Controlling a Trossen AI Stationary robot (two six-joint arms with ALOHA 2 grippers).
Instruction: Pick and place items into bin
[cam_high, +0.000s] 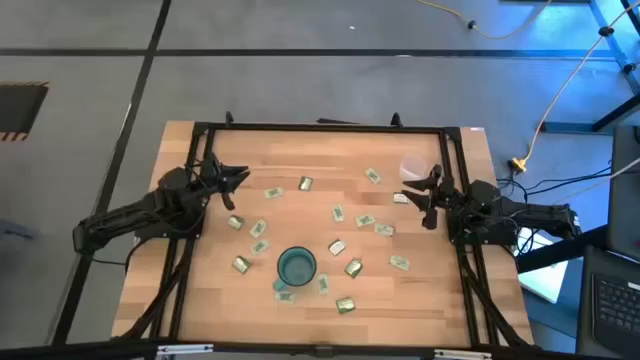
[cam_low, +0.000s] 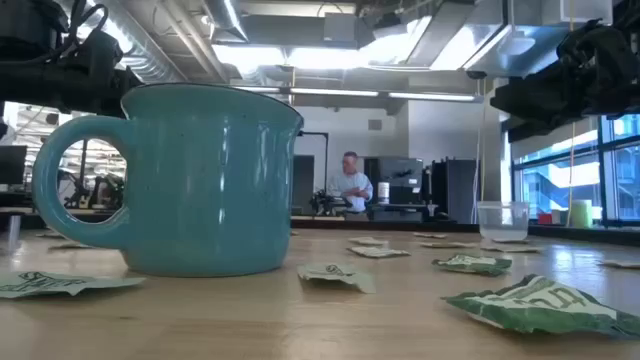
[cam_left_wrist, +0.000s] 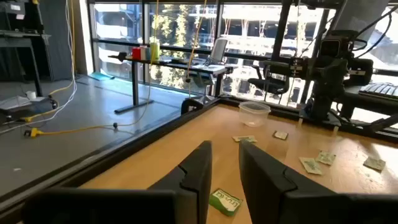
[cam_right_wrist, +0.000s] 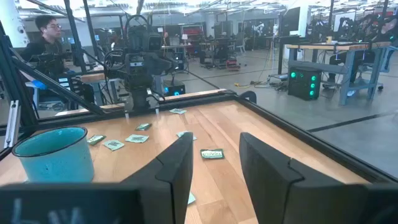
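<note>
Looking down from the high view, I see the table (cam_high: 200, 300) filling the centre of the frame, with both arms parked at its edges, which leaves the middle free. My left gripper (cam_high: 238, 177) sits at the left edge, a little above centre, fingers parted and grasping nothing; in its wrist view one green packet (cam_left_wrist: 224, 201) lies just ahead of the fingertips, so I judge that is the next pick. My right gripper (cam_high: 418, 187) hovers at the right edge, also parted and empty, just beside the bin (cam_high: 414, 168), a translucent cup placed near the upper right so that arm can reach it easily. The teal mug (cam_high: 297, 266) stands at lower centre and is not the target. The items (cam_high: 338, 214) are scattered flat across the wood, most between mug and bin, none touching the cup. From these views, I can tell that nothing is inside the bin.
</note>
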